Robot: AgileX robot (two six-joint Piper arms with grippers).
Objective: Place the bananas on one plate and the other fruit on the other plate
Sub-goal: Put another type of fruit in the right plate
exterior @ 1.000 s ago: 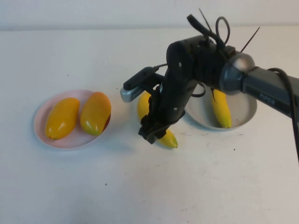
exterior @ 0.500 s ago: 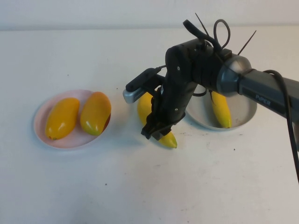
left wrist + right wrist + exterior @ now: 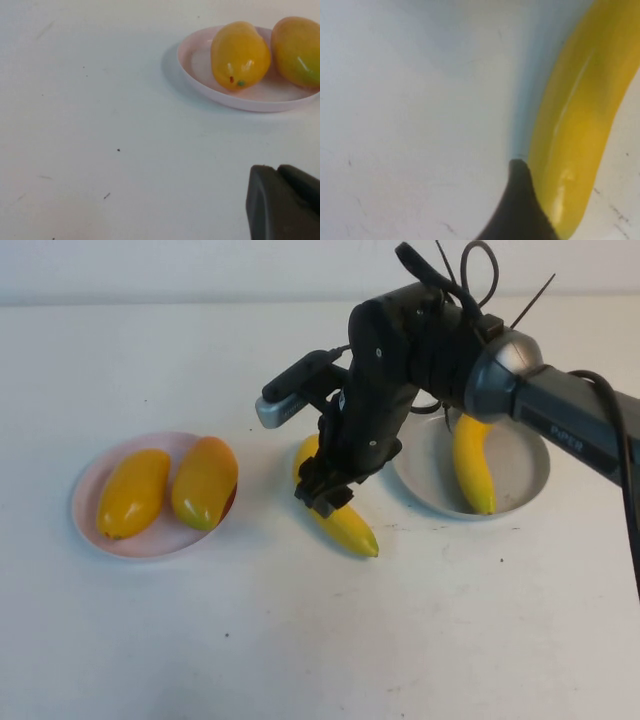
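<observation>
Bananas first: one long, curved, glossy yellow plastic banana [image 3: 345,523] lies on the white table [image 3: 320,640] between the two plates, its long axis running diagonally from the far-left end, hidden under our right arm, to the near-right tip. Our right gripper [image 3: 322,498] sits directly on top of it, near mid-length, and is open; in the right wrist view one dark finger [image 3: 517,210] shows against the banana's [image 3: 577,125] side. The banana isn't lifted off the table yet.

2nd slender yellow banana [image 3: 470,465] already lies in the round, shallow grey-blue plate [image 3: 525,480], just to the robot's right of the gripper. That's the direction the first banana needs to go, so the right arm is the nearer one.

Two plump, oval orange-yellow fruits [image 3: 168,487] rest side by side, touching, in the round pale pink plate [image 3: 95,530] on the left.

Our left gripper [image 3: 285,200] shows only as a dark corner in the left wrist view, near the pink plate [image 3: 240,102].
</observation>
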